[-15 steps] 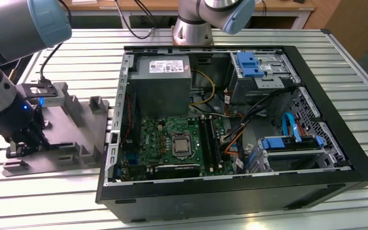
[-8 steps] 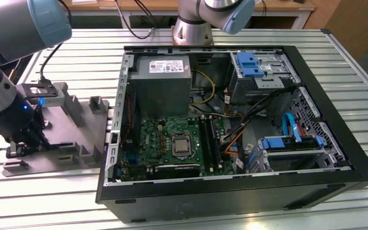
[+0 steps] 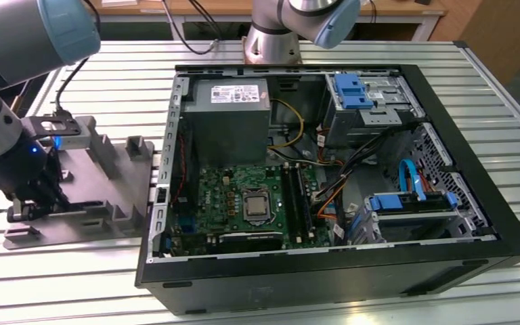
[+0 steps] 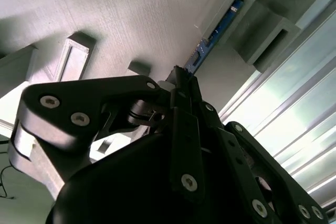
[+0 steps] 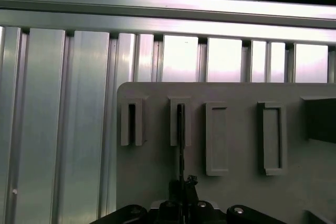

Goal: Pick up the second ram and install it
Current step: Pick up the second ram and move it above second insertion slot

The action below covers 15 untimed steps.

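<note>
Slatted aluminium table point(image 3: 477, 81) carries the whole set-up, with an open black computer case point(image 3: 441, 271) lying on its side in the middle and its green motherboard point(image 3: 233, 196) facing up, the long black memory slots point(image 3: 300, 196) running just beside the processor socket. Towards the exterior view's left of the case, well apart from the motherboard, sits a grey fixture plate point(image 3: 106, 176) with upright blocks. The arm point(image 3: 7, 40) reaches down over that plate, and the gripper point(image 3: 27, 208) is low at the plate's near edge. In both wrist views the second ram point(image 4: 202, 51) point(image 5: 180, 150) shows edge-on as a thin dark strip with bluish marks, standing on its long edge on the plate. Its far end sits in the groove of a slotted block point(image 5: 173, 124), and its near end runs straight in between the black fingertips point(image 4: 185, 85). The jaws are drawn in narrow, pinched on the stick from both flat sides, so the claw grips the ram while the ram is seated in the fixture. Three more grey blocks stand in a row with the slotted one. A second robot's base point(image 3: 273, 40) stands at the far side of the table, behind the case.
</note>
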Each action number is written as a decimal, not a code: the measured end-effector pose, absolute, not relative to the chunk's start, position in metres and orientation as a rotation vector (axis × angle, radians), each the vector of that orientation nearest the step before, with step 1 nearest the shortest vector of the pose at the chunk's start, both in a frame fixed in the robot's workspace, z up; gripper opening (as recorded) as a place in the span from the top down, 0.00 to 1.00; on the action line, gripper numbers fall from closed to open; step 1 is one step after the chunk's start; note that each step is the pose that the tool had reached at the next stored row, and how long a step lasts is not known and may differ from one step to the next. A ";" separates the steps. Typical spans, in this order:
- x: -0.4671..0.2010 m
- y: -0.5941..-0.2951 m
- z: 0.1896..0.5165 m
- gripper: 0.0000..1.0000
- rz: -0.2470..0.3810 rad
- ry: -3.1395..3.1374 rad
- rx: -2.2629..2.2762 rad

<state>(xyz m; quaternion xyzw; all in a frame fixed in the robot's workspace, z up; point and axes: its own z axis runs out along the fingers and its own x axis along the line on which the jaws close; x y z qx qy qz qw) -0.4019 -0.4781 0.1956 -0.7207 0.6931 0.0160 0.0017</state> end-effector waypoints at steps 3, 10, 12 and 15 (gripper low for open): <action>-0.402 -0.478 0.201 0.86 0.051 2.175 -2.261; -0.402 -0.478 0.208 0.86 0.051 2.174 -2.261; -0.402 -0.478 0.210 0.86 0.052 2.174 -2.261; -0.402 -0.478 0.213 0.86 0.052 2.174 -2.261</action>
